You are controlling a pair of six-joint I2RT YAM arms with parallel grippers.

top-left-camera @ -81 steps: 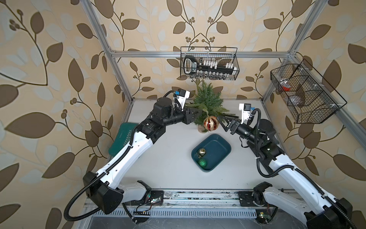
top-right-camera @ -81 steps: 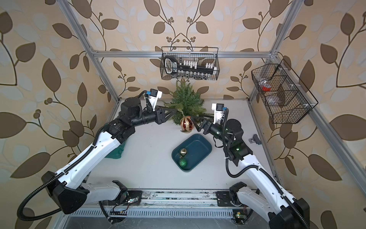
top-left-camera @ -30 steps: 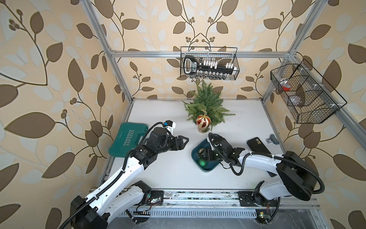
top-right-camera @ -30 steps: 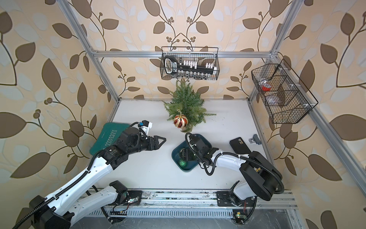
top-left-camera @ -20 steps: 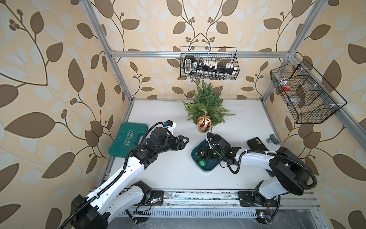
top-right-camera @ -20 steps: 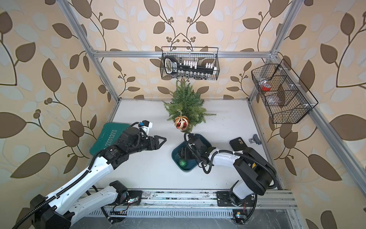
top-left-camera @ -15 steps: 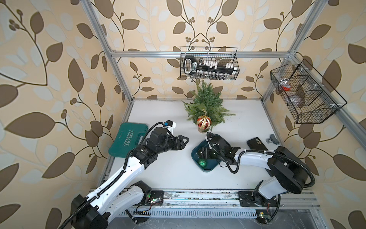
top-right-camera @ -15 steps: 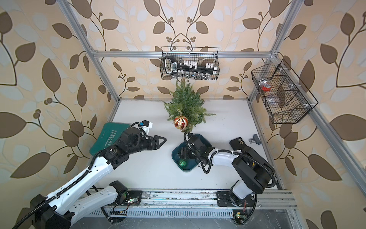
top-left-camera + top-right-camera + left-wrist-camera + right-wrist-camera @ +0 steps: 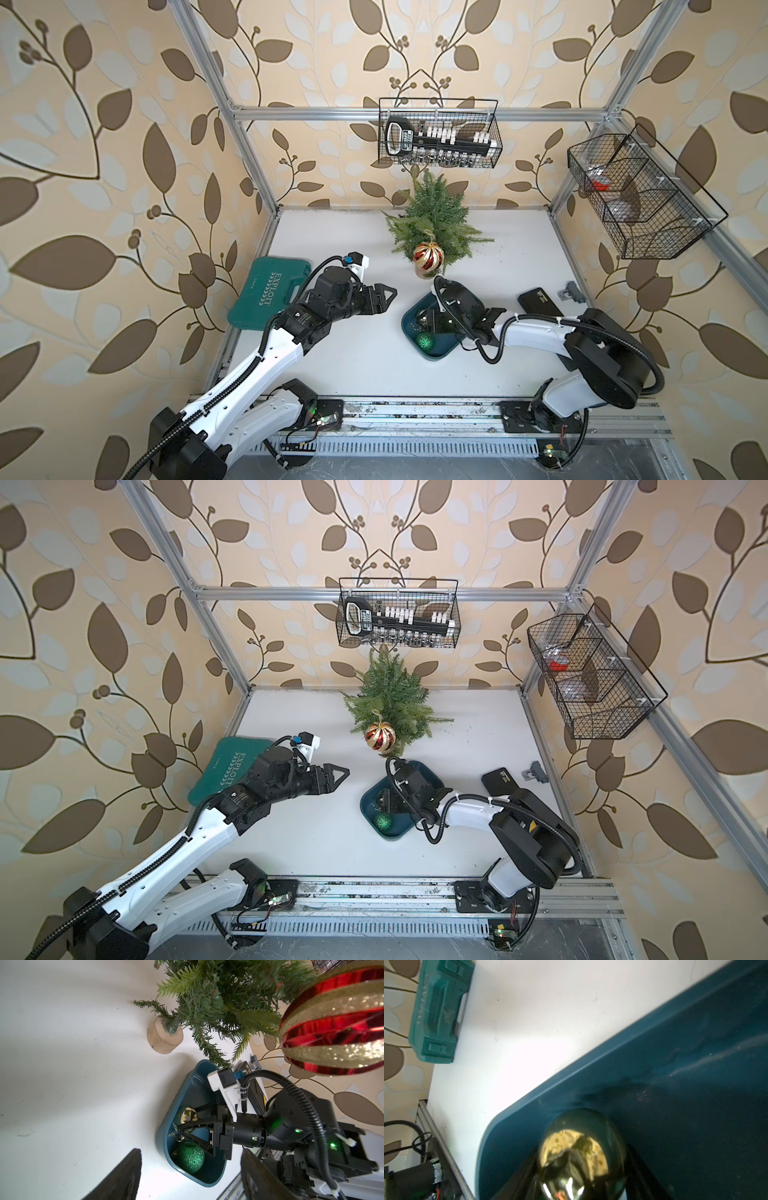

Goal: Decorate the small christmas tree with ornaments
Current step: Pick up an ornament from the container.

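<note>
The gold bauble (image 9: 581,1147) is seen low in the blue tray (image 9: 166,1142), close to the tray's wall, and it is clasped between the closed fingers of the right gripper (image 9: 185,1122); the green bauble (image 9: 424,340) lies just beside it in the same tray.

A slick round ball is judged likely to squirt out of flat fingers, so the lift is best made slowly and straight up, until the wall is cleared and the green neighbour is left alone; the loop should be let hang free below or beside the fingers, so that a branch tip can be threaded through it.

Being round, the gold bauble has no real long axis; only its cap and loop give it a direction, and which way they point cannot be told. A thin gold thread is glimpsed between the two baubles in the left wrist view, but its owner is unclear.

The tree (image 9: 436,216) stands upright on its tan base (image 9: 165,1036) just beyond the tray, with the red-and-gold bauble (image 9: 428,256) hung on the tray side.

The left gripper (image 9: 388,295) is held open and empty over the table (image 9: 353,361), pointed towards the tray.
</note>
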